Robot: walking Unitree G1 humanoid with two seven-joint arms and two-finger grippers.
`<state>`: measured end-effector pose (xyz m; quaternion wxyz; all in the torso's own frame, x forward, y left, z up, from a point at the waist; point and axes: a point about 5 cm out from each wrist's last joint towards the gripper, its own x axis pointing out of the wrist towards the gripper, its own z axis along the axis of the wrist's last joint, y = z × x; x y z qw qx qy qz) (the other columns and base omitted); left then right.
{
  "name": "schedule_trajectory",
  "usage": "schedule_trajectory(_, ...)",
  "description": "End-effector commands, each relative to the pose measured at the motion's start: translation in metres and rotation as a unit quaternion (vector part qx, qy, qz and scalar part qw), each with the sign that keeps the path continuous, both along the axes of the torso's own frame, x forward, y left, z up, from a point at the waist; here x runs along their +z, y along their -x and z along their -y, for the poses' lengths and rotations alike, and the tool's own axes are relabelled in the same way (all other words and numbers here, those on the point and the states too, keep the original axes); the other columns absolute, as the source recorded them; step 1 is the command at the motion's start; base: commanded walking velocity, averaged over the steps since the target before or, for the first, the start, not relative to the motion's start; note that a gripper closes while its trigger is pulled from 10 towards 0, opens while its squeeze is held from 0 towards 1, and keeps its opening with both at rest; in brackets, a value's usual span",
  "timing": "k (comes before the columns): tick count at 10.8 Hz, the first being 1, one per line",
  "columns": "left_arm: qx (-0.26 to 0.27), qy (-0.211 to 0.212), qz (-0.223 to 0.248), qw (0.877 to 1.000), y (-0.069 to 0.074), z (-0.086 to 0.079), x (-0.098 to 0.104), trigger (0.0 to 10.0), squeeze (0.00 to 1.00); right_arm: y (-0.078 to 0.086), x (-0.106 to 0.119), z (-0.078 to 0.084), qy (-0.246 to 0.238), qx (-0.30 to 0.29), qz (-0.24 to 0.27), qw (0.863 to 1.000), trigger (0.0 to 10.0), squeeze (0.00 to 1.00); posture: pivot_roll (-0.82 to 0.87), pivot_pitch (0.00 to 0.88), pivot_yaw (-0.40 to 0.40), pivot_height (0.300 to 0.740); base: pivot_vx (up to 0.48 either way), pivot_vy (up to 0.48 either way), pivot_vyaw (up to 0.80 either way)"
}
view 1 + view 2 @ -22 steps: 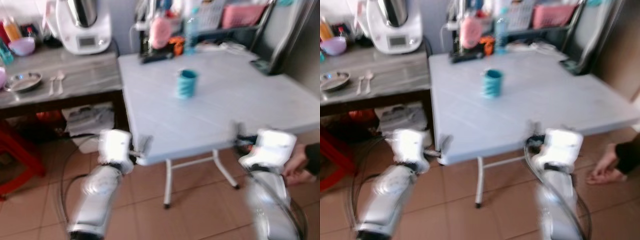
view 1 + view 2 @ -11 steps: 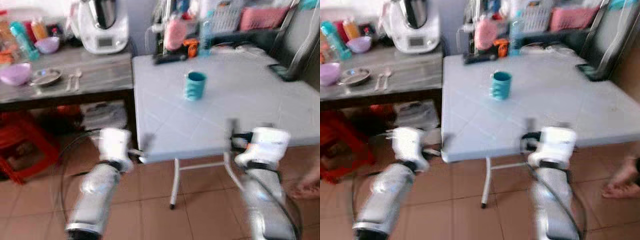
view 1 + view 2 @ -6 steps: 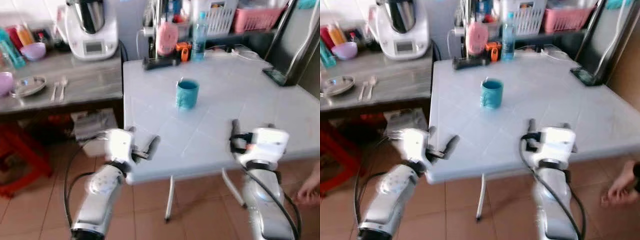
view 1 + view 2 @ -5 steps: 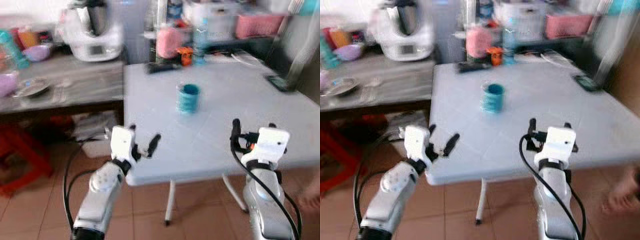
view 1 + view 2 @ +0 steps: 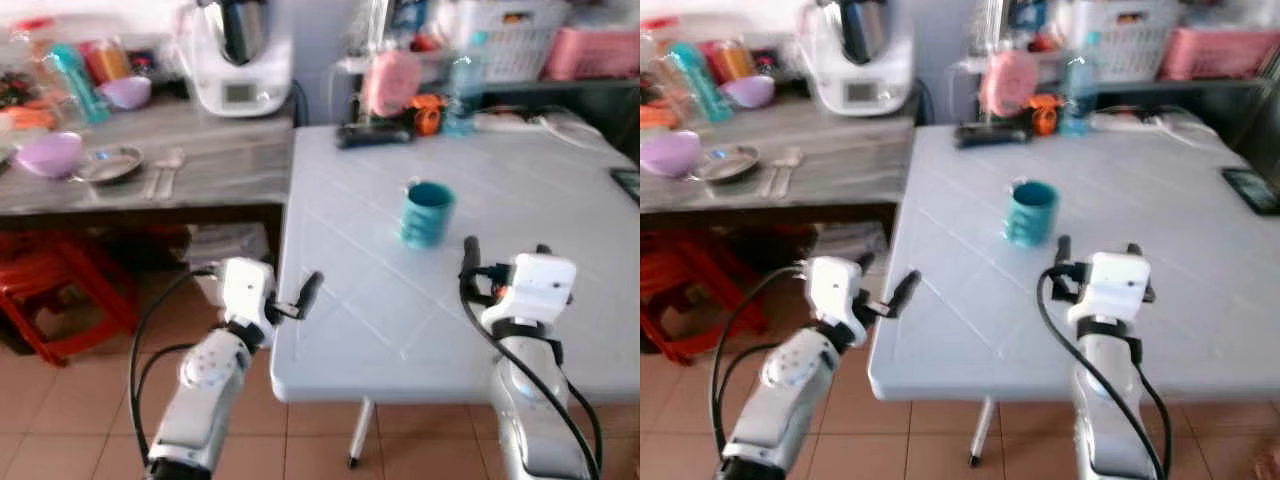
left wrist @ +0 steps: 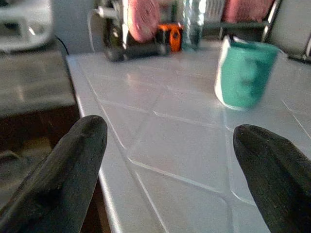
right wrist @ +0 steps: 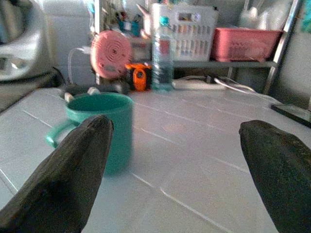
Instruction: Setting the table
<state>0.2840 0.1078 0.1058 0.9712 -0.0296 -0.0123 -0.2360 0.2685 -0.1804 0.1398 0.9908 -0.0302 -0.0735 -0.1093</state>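
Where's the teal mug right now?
The teal mug stands upright on the white table, ahead of and between both grippers, nearer the right gripper. The water bottle stands behind it at the table's far edge.

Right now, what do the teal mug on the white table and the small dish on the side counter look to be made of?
The teal mug looks like glazed ceramic, possibly plastic: opaque, thick rim, soft sheen. The small dish on the side counter looks like metal, likely stainless steel: silvery with bright reflections. The white table looks like moulded plastic, smooth with a pressed diamond grid of lines.
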Motion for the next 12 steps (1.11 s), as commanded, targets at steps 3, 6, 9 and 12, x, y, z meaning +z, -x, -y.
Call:
schedule_trajectory(3, -0.037, 0.002, -0.001, 0.999, 0.008, -0.011, -0.001, 10.0, 0.00, -0.005, -0.001, -0.013, -0.005, 0.024, -0.003, 1.000, 10.0, 0.00, 0.05, 0.000, 0.029, 0.740, 0.000, 0.000, 0.00)
schedule_trajectory(6, -0.116, 0.017, -0.003, 0.993, 0.021, -0.011, 0.001, 10.0, 0.00, -0.023, -0.006, -0.022, -0.016, 0.036, -0.017, 0.999, 10.0, 0.00, 0.07, 0.013, 0.019, 0.740, 0.000, 0.000, 0.00)
schedule_trajectory(9, -0.142, 0.017, -0.007, 0.990, 0.024, -0.007, 0.002, 10.0, 0.00, -0.044, -0.009, -0.036, -0.054, 0.034, -0.024, 0.998, 10.0, 0.00, 0.08, 0.016, 0.019, 0.740, 0.000, 0.000, 0.00)
schedule_trajectory(12, -0.184, 0.034, -0.018, 0.982, 0.034, -0.007, 0.002, 10.0, 0.00, -0.067, -0.008, -0.043, -0.067, 0.036, -0.038, 0.996, 10.0, 0.00, 0.09, 0.053, 0.011, 0.740, 0.000, 0.000, 0.00)
